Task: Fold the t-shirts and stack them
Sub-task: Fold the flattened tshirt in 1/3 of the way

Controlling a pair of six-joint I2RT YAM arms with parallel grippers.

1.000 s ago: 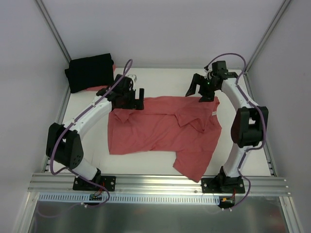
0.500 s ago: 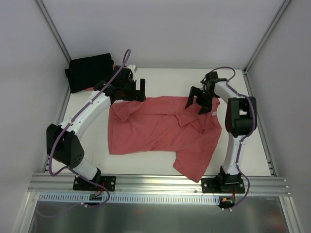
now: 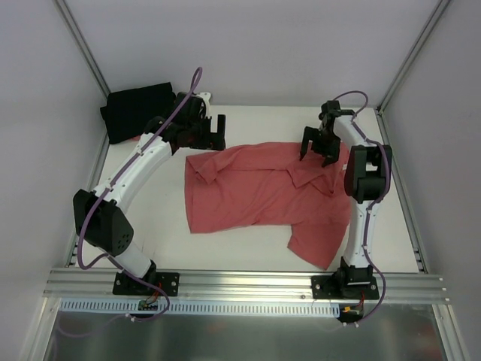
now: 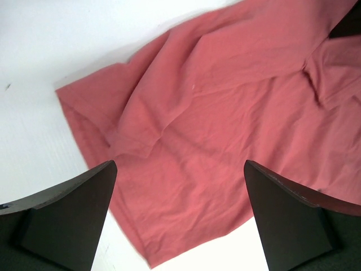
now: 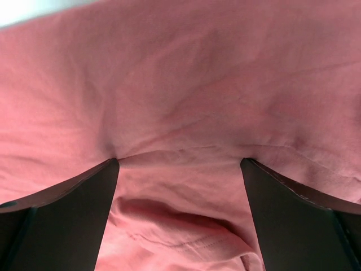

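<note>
The coral-red t-shirt (image 3: 255, 195) lies rumpled and unfolded on the table (image 3: 248, 124), with one part trailing off its near right side. The black t-shirt (image 3: 139, 111) is a dark bundle well apart from it, past its far left corner.

The left fingers (image 4: 62, 220) are spread wide and hold nothing. They hang above the red shirt's far left corner, where the cloth is creased and doubled over. The right fingers (image 5: 62, 220) are also parted and empty. They are down on the shirt's far right edge, with a ridge of cloth bunched between them.

The step in hand looks like sliding the whole shirt to the right and away across the table with the open right fingers. To pull it flat after that, each side should pinch close to an outer corner rather than mid-panel. The right should close on the raised ridge only. The left should drop onto the doubled corner and catch both layers. Then draw the two apart evenly, so the wrinkles run out instead of twisting.
</note>
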